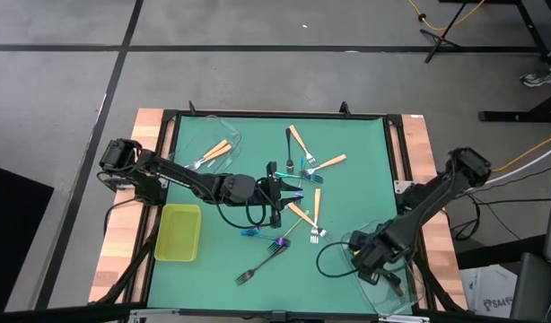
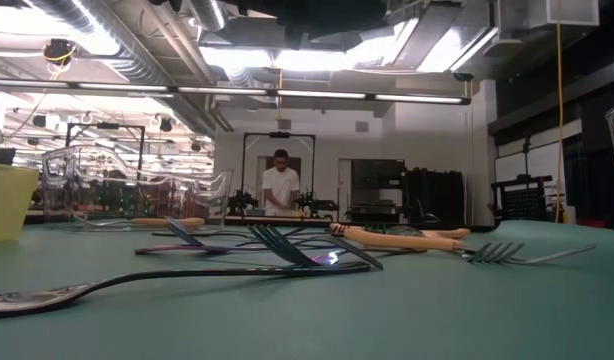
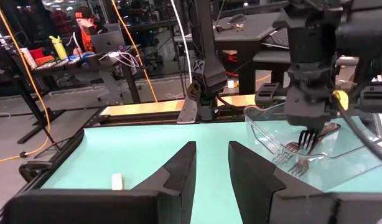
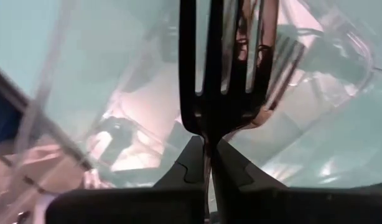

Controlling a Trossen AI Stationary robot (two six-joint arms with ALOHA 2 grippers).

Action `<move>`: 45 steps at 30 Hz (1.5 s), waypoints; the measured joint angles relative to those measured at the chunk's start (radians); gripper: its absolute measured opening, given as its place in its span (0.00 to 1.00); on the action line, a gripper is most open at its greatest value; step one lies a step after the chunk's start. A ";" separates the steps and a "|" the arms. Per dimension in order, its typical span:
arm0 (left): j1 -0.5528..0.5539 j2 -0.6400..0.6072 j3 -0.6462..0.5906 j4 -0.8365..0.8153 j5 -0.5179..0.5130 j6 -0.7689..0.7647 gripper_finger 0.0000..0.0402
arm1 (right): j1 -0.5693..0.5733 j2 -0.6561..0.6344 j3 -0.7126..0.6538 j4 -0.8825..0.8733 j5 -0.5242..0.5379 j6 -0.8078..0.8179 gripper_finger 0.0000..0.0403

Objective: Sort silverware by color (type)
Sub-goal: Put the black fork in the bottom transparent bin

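From above, the right gripper (image 1: 372, 260) hangs over the clear tub (image 1: 394, 292) at the near right corner, while forks (image 1: 304, 193) lie scattered mid-mat. The left gripper (image 3: 211, 163) shows its fingers apart, holding nothing. The right wrist view shows fingers clamped on a dark fork (image 4: 223, 68), seemingly above the tub.

Dark fork (image 4: 223, 74) handle hidden (between fingers)
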State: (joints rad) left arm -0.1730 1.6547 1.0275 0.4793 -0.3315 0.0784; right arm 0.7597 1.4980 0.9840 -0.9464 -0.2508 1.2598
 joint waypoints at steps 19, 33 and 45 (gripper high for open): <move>0.000 0.000 0.000 0.000 0.000 0.000 0.22 | -0.001 0.128 0.000 -0.003 0.034 -0.008 0.00; 0.000 0.000 0.000 0.000 0.000 0.000 0.22 | -0.001 0.187 0.003 0.012 0.038 -0.010 0.00; 0.000 0.000 0.000 0.000 0.000 0.000 0.22 | 0.000 0.188 0.003 0.013 0.060 -0.012 0.01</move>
State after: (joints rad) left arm -0.1730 1.6547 1.0275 0.4793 -0.3313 0.0784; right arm 0.7593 1.6859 0.9867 -0.9333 -0.1905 1.2483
